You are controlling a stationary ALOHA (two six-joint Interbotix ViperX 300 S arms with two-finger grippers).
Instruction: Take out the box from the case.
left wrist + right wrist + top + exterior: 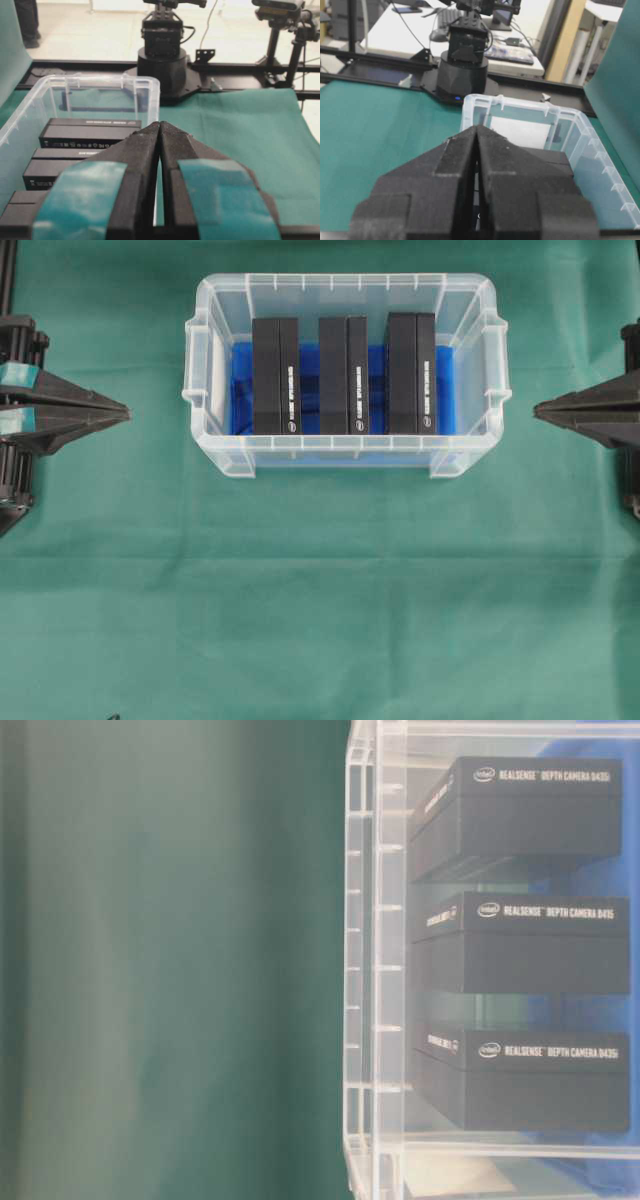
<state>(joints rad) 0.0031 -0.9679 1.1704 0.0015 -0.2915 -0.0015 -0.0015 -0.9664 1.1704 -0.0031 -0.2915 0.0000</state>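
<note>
Overhead exterior view first: the left gripper sits at the left edge of the green cloth, jaws pressed together to a point, nothing between them, bands of teal tape on its fingers. Opposite it, the right gripper is likewise pinched closed and empty at the right edge, aimed at the middle. Both stay well apart from the case, the clear plastic bin with a ribbed rim that stands between them on the cloth, slightly toward the top of the view. Inside it, on a blue lining, three black boxes stand side by side on edge: the left box, the middle box and the right box, with small gaps between them. From table level their white lettering reads as depth-camera packaging, though the far ends blur through the plastic wall. Neither wrist view shows anything touching a box.
</note>
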